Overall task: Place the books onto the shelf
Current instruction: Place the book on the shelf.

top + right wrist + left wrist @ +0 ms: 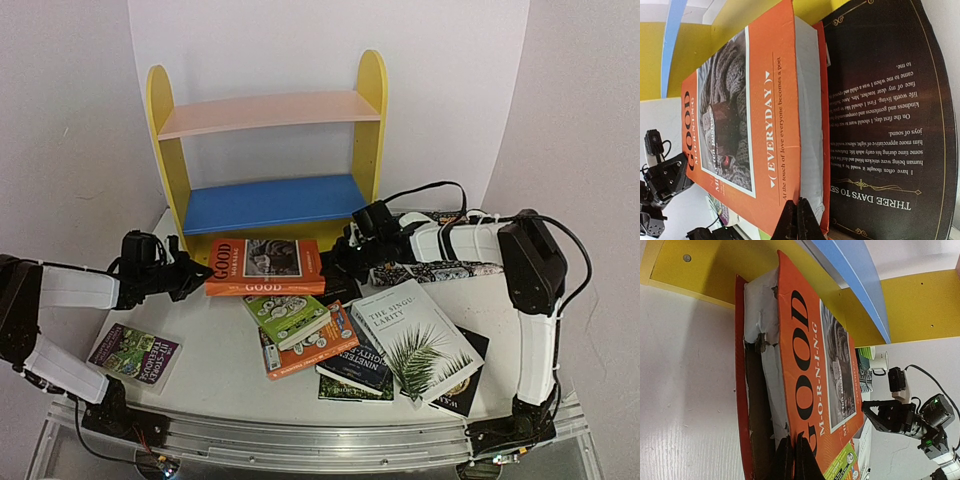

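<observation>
An orange paperback marked GOOD point(265, 262) lies in front of the shelf point(268, 110), whose pink and blue boards hold nothing. My left gripper point(200, 275) is at its left end. In the left wrist view its jaws point(795, 460) are shut on the edge of the orange front cover point(810, 370). My right gripper point(335, 262) is at the book's right end. In the right wrist view its jaws point(800, 220) are shut where the orange cover point(770, 100) meets the pages. Other books lie on the table: green point(288, 318), white with a palm leaf point(415, 340), purple floral point(133, 355).
A black book with gold lettering point(890, 125) lies right beside the orange one. A smaller orange book point(315, 350) and dark books point(355, 375) are piled under the green and white ones. A patterned black-and-white piece point(435, 270) lies under the right arm. Yellow shelf base point(715, 270) is just behind.
</observation>
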